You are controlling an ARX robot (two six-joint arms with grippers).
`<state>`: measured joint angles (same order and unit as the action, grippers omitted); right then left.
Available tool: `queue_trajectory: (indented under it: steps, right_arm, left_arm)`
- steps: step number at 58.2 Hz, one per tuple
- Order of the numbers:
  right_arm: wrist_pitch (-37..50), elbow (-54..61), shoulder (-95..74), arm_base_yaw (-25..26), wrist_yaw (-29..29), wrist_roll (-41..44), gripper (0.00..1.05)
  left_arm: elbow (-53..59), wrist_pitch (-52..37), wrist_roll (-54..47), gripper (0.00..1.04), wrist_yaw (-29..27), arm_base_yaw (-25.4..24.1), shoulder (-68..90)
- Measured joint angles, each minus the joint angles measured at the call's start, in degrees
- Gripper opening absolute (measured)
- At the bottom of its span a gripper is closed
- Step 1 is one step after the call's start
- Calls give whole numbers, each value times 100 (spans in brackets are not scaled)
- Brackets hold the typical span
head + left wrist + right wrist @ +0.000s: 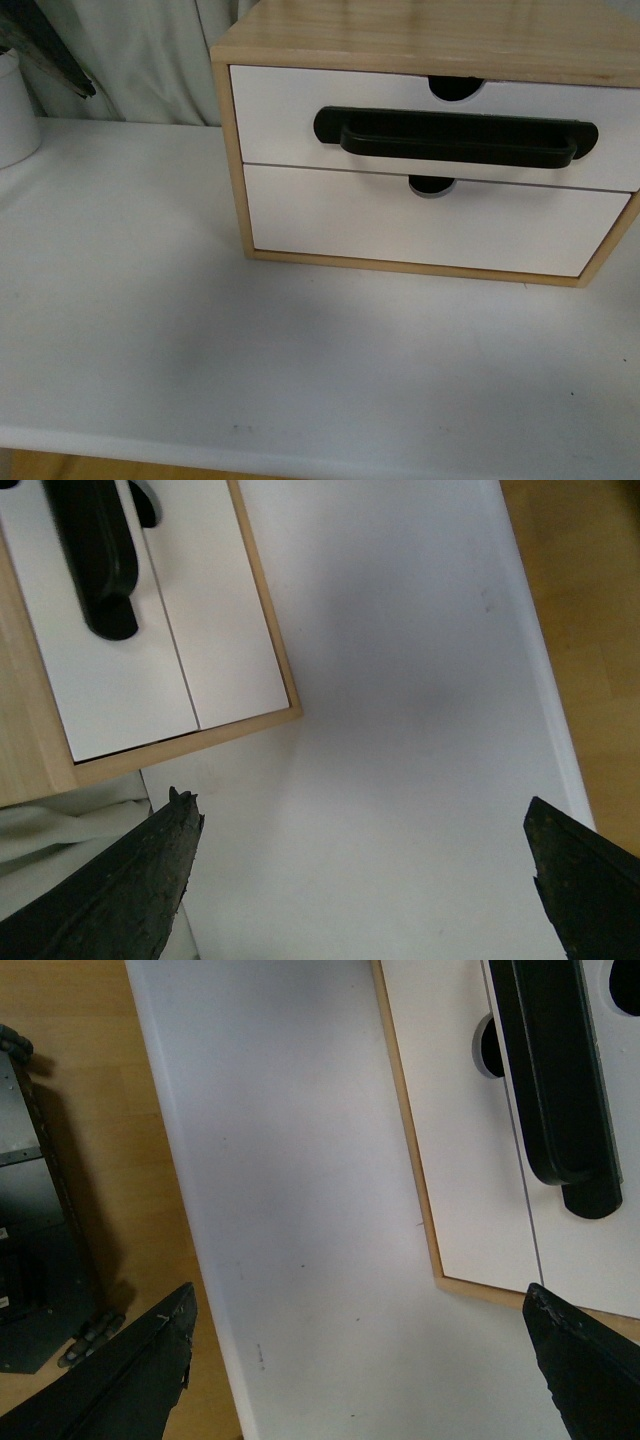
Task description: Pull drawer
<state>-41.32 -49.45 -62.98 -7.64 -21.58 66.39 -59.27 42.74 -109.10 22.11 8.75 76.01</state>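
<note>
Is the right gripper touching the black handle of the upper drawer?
Apart. The front view shows the handle bare; in the right wrist view the right gripper is open, short of it.

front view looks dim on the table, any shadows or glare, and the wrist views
Front view: soft grey shadow on the table before the cabinet, no harsh glare; the drawer handle is very dark. Left wrist view: the left claw reads as a dark silhouette. Right wrist view: the right claw likewise, table evenly lit.

A white bench (300,380) carries a light-wood cabinet (420,35) toward its rear right, a white container (14,112) at far left.
</note>
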Motion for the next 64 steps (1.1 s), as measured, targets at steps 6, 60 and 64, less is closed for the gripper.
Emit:
queue_trajectory:
  steps: [6,60,64]
  right_arm:
    - [-83,-155,-175,26,-57,181,96]
    - [243,-942,-1690,319,-278,778,96]
    - [369,-970,-1790,315,-387,719,96]
  left_arm:
    - [-304,133,-205,98,-400,162,308]
    - [-1709,-428,365,98,-1027,1759,1893]
    - [-1755,-590,426,98,-1128,1825,2024]
